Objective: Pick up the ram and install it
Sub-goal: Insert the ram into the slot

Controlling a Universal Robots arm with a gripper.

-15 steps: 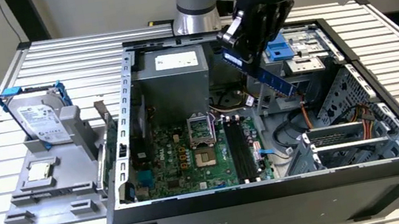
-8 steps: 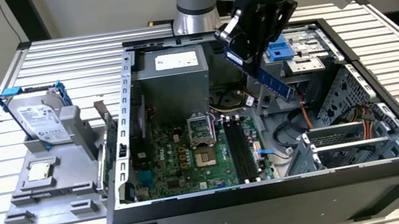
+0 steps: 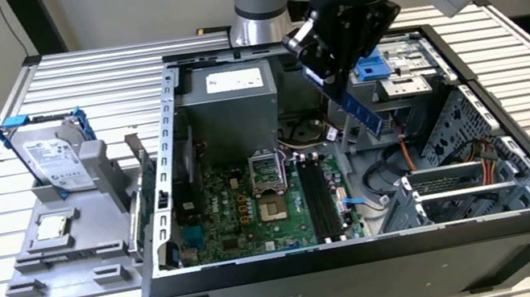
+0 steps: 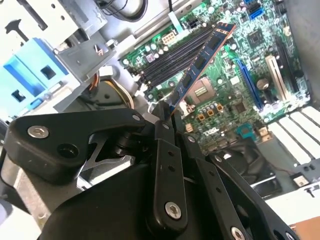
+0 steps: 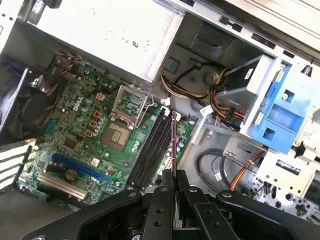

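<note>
The ram (image 3: 358,109) is a slim blue stick with black chips, held tilted above the open computer case (image 3: 370,248). My gripper (image 3: 330,71) is shut on its upper end. In the second wrist view the ram (image 4: 202,60) juts out from my gripper (image 4: 167,114) over the motherboard. It appears edge-on as the ram (image 5: 173,142) in the first wrist view, above the gripper (image 5: 174,175). The black memory slots (image 3: 320,202) (image 4: 172,59) (image 5: 151,150) lie below it and apart from it.
A silver hard drive (image 3: 54,157) with a blue bracket stands in a grey fixture (image 3: 77,255) at the exterior view's left, with a small square chip (image 3: 52,227) on it. Inside the case are the power supply (image 3: 229,97), a blue caddy (image 3: 373,68) and cables (image 3: 400,170).
</note>
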